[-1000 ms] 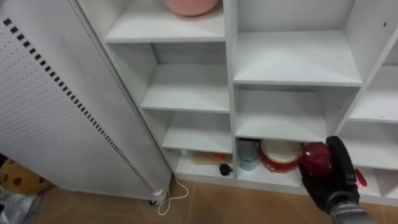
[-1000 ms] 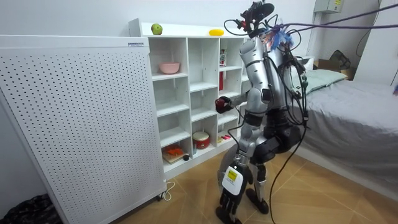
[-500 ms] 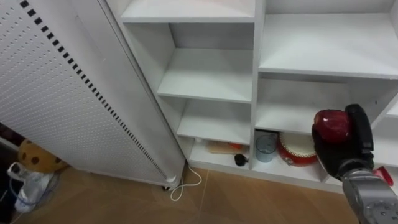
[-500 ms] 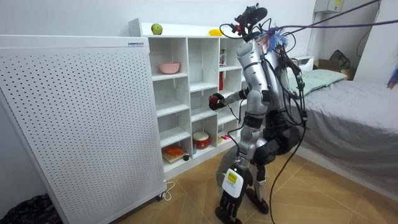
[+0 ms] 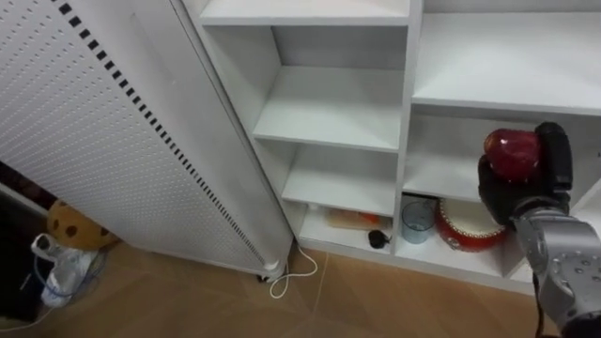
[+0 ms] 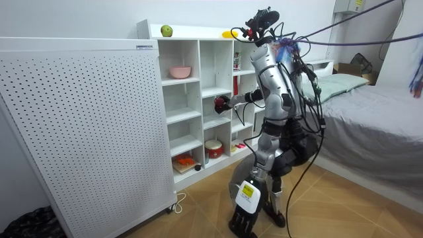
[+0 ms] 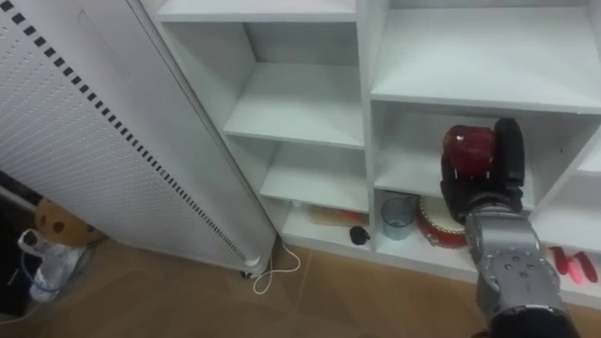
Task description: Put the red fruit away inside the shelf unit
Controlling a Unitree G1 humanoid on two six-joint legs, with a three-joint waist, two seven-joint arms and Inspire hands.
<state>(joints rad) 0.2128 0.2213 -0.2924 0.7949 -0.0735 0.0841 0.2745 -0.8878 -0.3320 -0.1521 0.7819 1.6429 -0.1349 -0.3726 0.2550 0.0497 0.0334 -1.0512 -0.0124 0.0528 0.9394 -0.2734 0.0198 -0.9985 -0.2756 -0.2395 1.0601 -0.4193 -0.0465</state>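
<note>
- Our right hand (image 5: 518,192) shows at 3 o'clock in the left eye view. Its fingers are curled round a red apple (image 5: 512,153).
- The apple sits at the hand's 12 o'clock, with its top bare above the fingers.
- We stand facing the white closet (image 5: 338,111) with the hand raised before its middle column. The hand is level with the cubby above the one holding a red tin (image 5: 465,225) and a cup (image 5: 416,221).
- We cannot tell whether the apple has crossed that cubby's front edge.
- In the room view a green apple (image 6: 166,30) and a yellow fruit (image 6: 229,34) lie on the closet's top. A pink bowl (image 6: 179,71) sits in an upper cubby.
- We judge the step in hand to be carrying the apple to a shelf; it is not yet set down.
- The hold looks low on the apple. A knock against wood could tip it out, and it would fall toward the tin and cup at 6 o'clock.
- The divider (image 5: 408,113) stands at the hand's 9 o'clock and a board (image 5: 470,105) lies at its 12 o'clock, both near. A steep or skewed reach could strike either.
- The shelves look flat, with no lip, and the apple is round. Let go with any sideways drift, it could roll off the front to the floor (image 5: 376,300).
- A deep reach while standing could pull us forward off balance. A shallow one would leave the apple near the edge.
</note>
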